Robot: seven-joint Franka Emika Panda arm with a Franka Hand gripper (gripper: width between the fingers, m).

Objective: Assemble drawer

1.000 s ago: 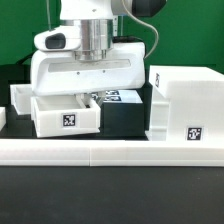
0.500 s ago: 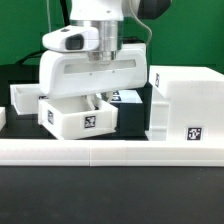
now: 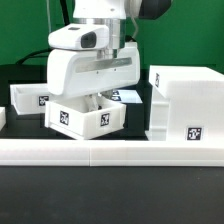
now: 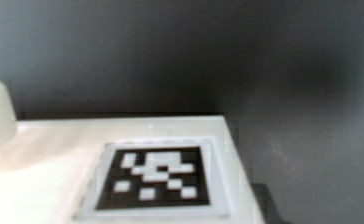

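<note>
Exterior view: the gripper is clamped on a wall of one tray, which hangs tilted beneath it, clear of the table. The box stands to the exterior view's right of the tray, near but apart. The tray's long axis runs diagonally to the view. The second tray rests at the exterior view's far left.

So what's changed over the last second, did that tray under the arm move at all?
The tool went toward the exterior view's right and took the tray with it. The tray also turned, so a corner now faces the camera and two tagged sides show. The tool seems to hold it throughout. The second tray, the tall box and the front rail stayed put.
</note>
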